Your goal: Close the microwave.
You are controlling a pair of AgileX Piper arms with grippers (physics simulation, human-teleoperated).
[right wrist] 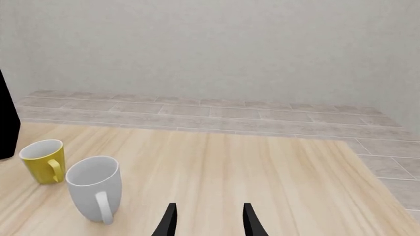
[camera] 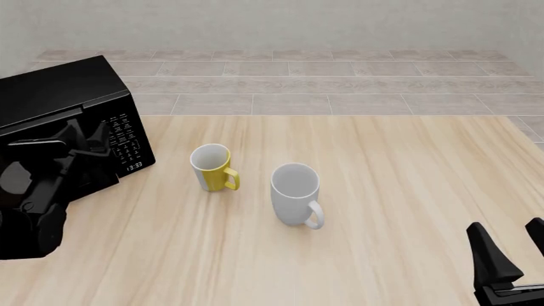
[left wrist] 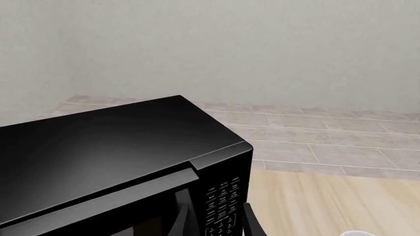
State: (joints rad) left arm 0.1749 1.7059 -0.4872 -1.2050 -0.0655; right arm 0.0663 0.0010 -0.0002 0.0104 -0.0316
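Observation:
The microwave (camera: 64, 95) is a glossy black box at the table's far left, with its keypad (camera: 126, 137) and clock facing me. The left wrist view shows its top (left wrist: 111, 142) and keypad (left wrist: 222, 201) from close by. The door's top edge (left wrist: 105, 199) lies close along the body with only a narrow seam. My left gripper (camera: 85, 137) is right against the door front beside the keypad, fingers (left wrist: 253, 223) apart and empty. The arm hides the door window. My right gripper (camera: 510, 245) is open and empty at the near right, and it also shows in the right wrist view (right wrist: 208, 221).
A yellow mug (camera: 213, 167) and a larger white mug (camera: 295, 191) stand upright mid-table, right of the microwave; both show in the right wrist view, yellow (right wrist: 43, 162) and white (right wrist: 95, 189). A tiled floor strip (camera: 340, 83) and a wall lie beyond the table.

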